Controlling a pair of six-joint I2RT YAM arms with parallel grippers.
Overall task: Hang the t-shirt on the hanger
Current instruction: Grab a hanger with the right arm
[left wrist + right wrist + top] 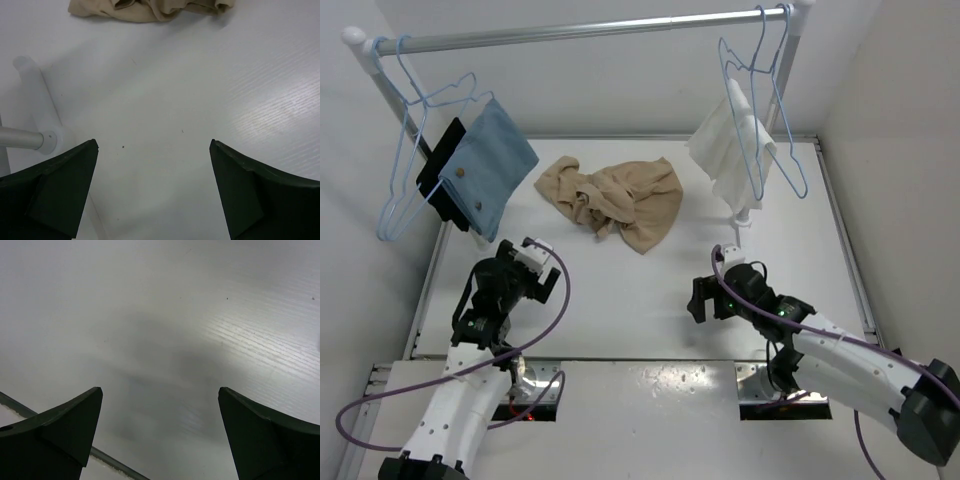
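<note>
The tan t-shirt (616, 202) lies crumpled on the white table at the back middle; its near edge shows at the top of the left wrist view (150, 9). A thin light-blue wire hanger (398, 185) hangs at the left end of the rail. My left gripper (538, 248) is open and empty, low over the table to the shirt's front left; in its own view (154, 145) there is only bare table between the fingers. My right gripper (700, 300) is open and empty to the shirt's front right, also over bare table in its own view (160, 390).
A metal rail (590, 30) runs across the back on white posts; one post foot (37, 107) shows in the left wrist view. A blue square cloth (490, 165) hangs near the left hanger. A white towel (732, 150) hangs on blue wire hangers at the right.
</note>
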